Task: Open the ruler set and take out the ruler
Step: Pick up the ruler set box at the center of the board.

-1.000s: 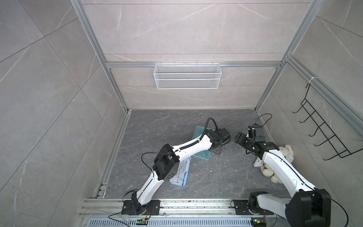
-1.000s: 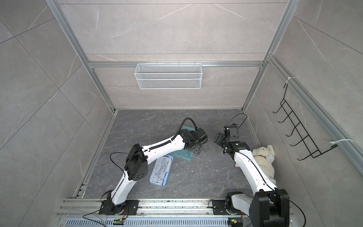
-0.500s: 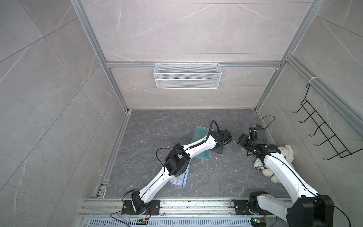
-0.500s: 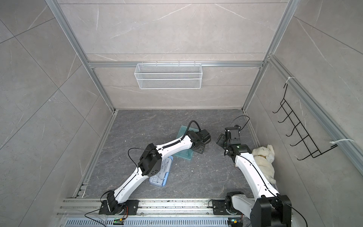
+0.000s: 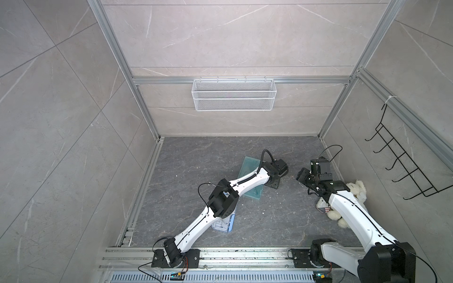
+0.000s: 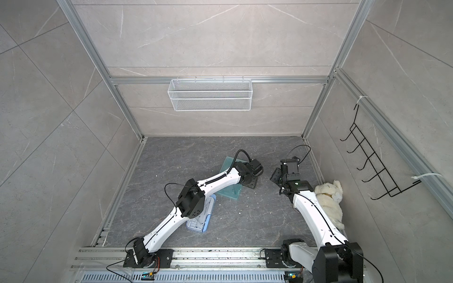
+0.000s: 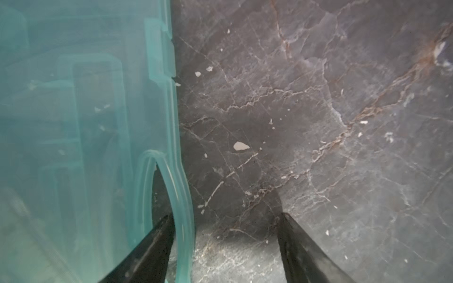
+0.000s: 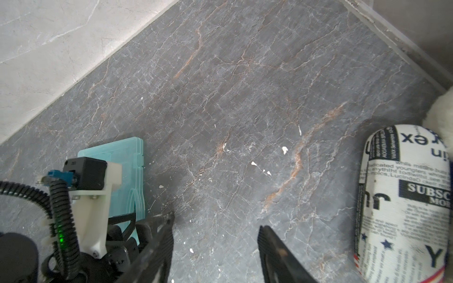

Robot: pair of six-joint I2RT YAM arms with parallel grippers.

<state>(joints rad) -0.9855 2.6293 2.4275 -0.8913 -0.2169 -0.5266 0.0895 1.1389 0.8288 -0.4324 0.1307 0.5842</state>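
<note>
Slick marble counter (image 5: 196,159) | left end effector (image 7: 225,215) wide astride ruler set (image 7: 73,122) edge | right end effector (image 8: 217,223) wide, empty | risk: unpinned set skids

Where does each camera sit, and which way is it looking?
Top views: high above, looking down at the dark floor; both show the left arm and right arm.
Left wrist: on the left arm, looking down at the teal case edge; the left tool shows, fingers apart.
Right wrist: on the right arm, looking down over the floor; the right tool shows, fingers apart, plus the left arm's wrist.
Shared: both wrist views show the teal case.
</note>
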